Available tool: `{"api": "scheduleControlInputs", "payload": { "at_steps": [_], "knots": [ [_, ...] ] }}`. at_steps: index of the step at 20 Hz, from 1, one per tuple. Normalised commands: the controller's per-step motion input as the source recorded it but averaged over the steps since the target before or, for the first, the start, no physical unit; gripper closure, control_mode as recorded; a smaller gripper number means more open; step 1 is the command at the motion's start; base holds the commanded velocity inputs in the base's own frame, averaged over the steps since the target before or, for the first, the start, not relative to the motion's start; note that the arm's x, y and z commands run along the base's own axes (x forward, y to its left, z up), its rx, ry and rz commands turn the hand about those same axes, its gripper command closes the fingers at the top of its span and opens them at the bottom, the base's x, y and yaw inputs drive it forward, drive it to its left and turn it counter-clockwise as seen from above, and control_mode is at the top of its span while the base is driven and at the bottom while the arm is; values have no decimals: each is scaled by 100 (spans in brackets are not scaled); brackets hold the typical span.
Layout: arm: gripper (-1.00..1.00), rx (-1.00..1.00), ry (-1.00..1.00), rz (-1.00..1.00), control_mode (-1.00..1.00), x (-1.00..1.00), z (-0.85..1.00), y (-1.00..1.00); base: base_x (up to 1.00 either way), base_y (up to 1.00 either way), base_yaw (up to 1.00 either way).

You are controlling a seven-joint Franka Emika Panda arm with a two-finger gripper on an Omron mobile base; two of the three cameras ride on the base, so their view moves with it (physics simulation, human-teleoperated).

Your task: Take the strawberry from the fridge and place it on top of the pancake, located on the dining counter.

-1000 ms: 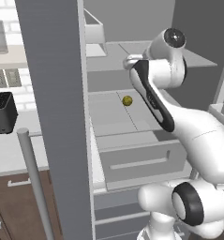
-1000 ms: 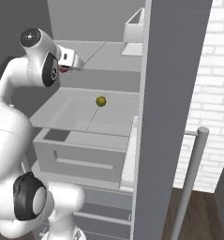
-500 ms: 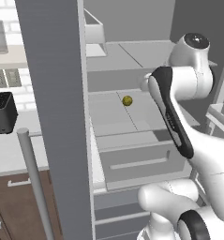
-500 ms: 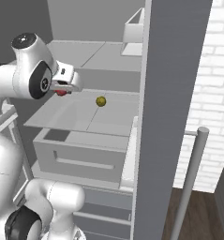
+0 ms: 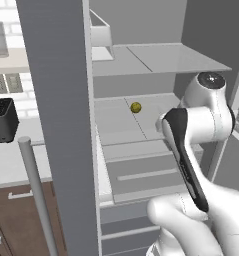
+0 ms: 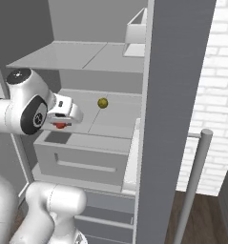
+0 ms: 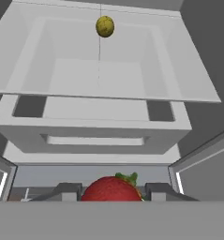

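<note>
The red strawberry sits between my two dark fingertips in the hand view, and my gripper is shut on it. From the right base view the strawberry shows as a red spot under the white hand, in front of the fridge and above its drawer. The fridge stands open with pale grey shelves. My arm hides the hand in the left base view. The pancake and the dining counter are out of view.
A yellow-green ball lies on the middle shelf. A pulled-out drawer juts out below the hand. Long bar handles stand on the open doors. A black toaster sits on the left counter.
My arm has drawn back out of the fridge and lower, carrying the strawberry away from the top shelf to a spot in front of the drawer. The ball has stayed put.
</note>
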Motion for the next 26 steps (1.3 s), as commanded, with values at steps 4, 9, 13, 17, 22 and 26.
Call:
{"api": "scheduleControlInputs", "payload": {
  "at_steps": [4,9,13,17,22,26],
  "knots": [
    [100,0,-2,0,-100,-36,-59,0,0,0,0],
    [100,0,0,0,-100,-11,-13,0,0,0,0],
    [100,0,0,0,-100,0,0,0,0,0,0],
    [100,0,0,0,-100,-19,0,0,0,0,0],
    [100,0,0,0,100,0,0,0,-60,-1,5],
    [100,0,0,0,100,0,0,0,-93,-2,12]
  ]
}}
